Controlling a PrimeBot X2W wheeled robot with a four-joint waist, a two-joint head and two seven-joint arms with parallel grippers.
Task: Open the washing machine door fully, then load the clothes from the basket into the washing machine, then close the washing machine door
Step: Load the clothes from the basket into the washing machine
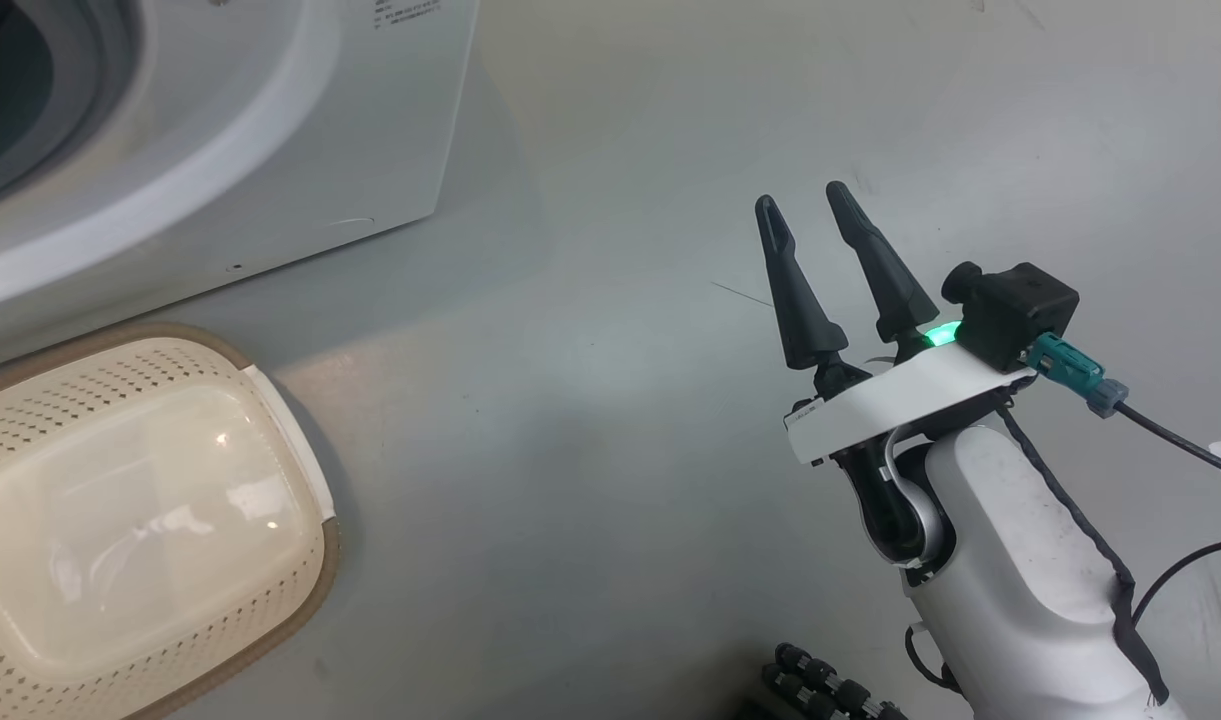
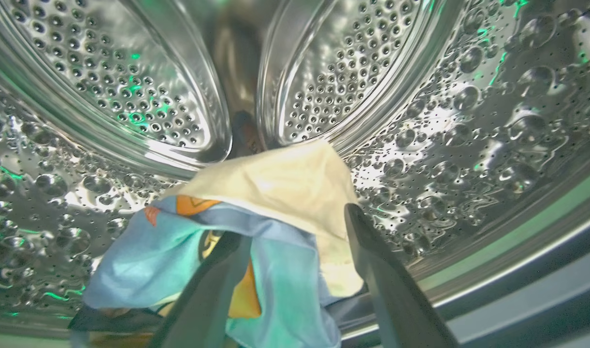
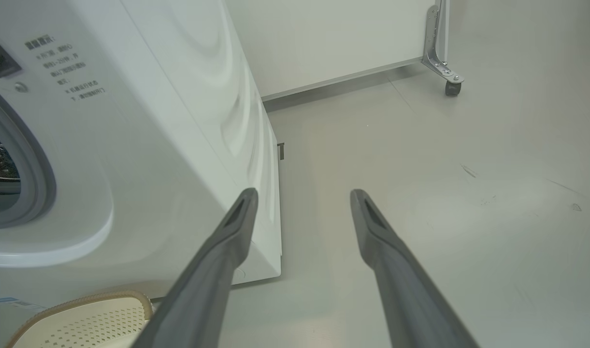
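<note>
Over on the left, the left claw reaches inside the washing machine, its fingers spread. The clothes drape between and over them against the steel drum. The basket sits on the floor just before the machine. To the right, the right claw hovers spread above the floor, well apart from both.

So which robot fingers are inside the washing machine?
The left fingers: they are spread open inside the steel drum, by the blue and cream clothes. The right fingers hang above the floor outside.
</note>
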